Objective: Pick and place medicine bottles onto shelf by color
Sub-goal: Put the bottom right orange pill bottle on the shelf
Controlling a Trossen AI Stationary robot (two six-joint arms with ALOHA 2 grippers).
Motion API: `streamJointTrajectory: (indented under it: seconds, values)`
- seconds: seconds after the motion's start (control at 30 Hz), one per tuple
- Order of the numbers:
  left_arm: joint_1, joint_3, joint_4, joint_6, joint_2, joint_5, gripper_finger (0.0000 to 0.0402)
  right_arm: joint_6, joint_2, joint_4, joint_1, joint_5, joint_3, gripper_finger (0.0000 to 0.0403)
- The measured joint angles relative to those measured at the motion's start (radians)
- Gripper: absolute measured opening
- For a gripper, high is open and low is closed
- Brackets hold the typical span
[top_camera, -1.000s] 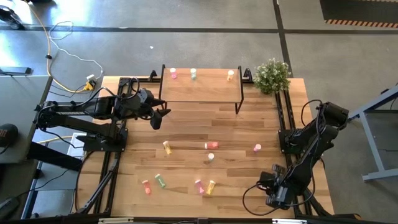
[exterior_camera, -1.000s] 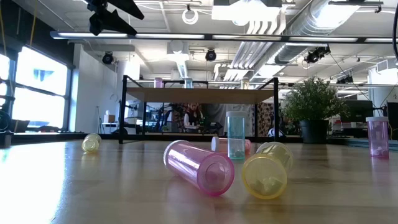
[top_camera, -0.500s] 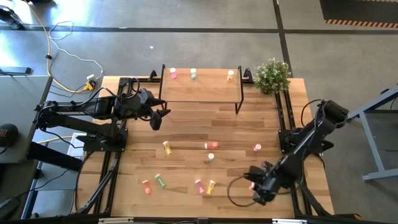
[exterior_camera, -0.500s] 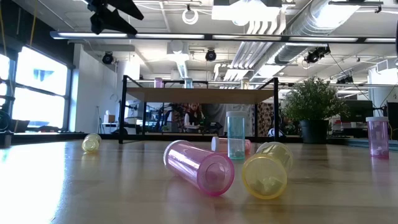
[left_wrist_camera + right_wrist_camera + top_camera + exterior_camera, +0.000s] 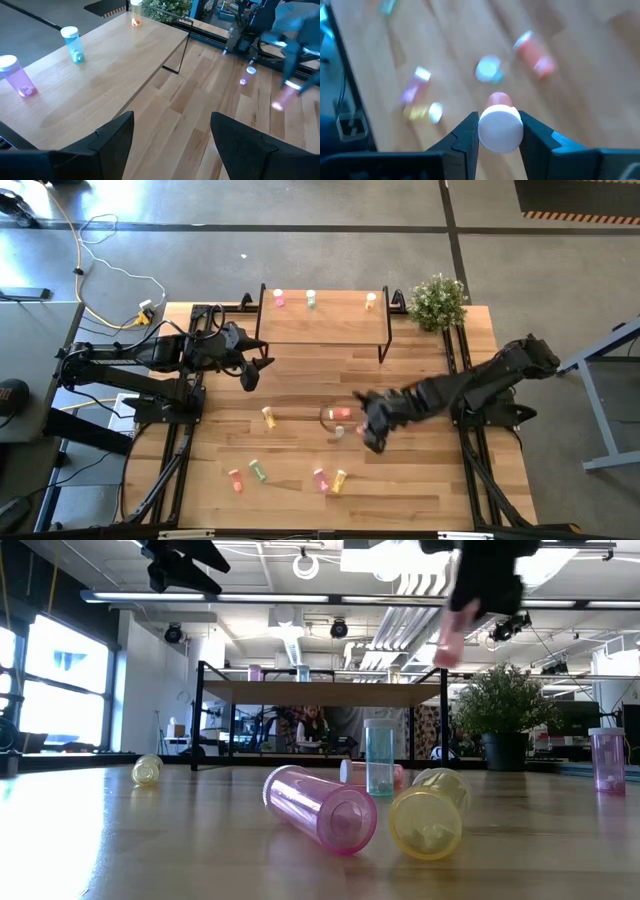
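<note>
My right gripper (image 5: 372, 434) hangs over the middle of the table, shut on a pink medicine bottle (image 5: 500, 127) with a white cap. Below it lie a red bottle (image 5: 341, 413) and a yellow one (image 5: 268, 417), and a green one (image 5: 339, 432) stands upright. Several more bottles (image 5: 320, 479) lie near the front edge. The shelf (image 5: 322, 325) stands at the far edge on black legs and carries a pink (image 5: 278, 298), a green (image 5: 311, 299) and an orange (image 5: 371, 300) bottle. My left gripper (image 5: 252, 373) waits open by the shelf's left end. My right gripper pinches the pink bottle between its two fingers (image 5: 467, 136) at its upper end, by the white cap (image 5: 501, 131). The fingers slant down from the table's right side. The bottle hangs below them (image 5: 447, 640), nearly upright with its cap up, lifted well clear of the table.
A potted plant (image 5: 437, 302) stands at the far right, beside the shelf's right end. Another pink bottle (image 5: 607, 758) stands upright on the right side of the table. Black rails (image 5: 458, 370) run along both side edges. Bare wood lies between the shelf and the bottles.
My right gripper has swung from the table's near right corner up and toward the middle of the table, staying shut on the pink bottle, which has gone along lifted clear. The bottles on the table and shelf have stayed in place.
</note>
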Motion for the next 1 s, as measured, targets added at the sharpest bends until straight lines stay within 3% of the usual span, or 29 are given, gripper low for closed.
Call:
streamJointTrajectory:
  seconds: [0.6,0.77,1.0]
  values:
    - [0.0,0.0,0.0,-0.011,0.0,-0.015,0.0255,-0.497,0.0,-0.103,-0.492,0.0,0.248,0.01]
    - [0.002,0.0,0.0,-0.026,0.0,-0.048,0.0255,-0.61,0.003,-0.102,-0.627,-0.042,0.295,0.01]
    - [0.068,0.0,0.0,-0.026,0.0,-0.069,0.0255,-0.769,0.022,-0.092,-0.774,-0.046,0.377,0.01]
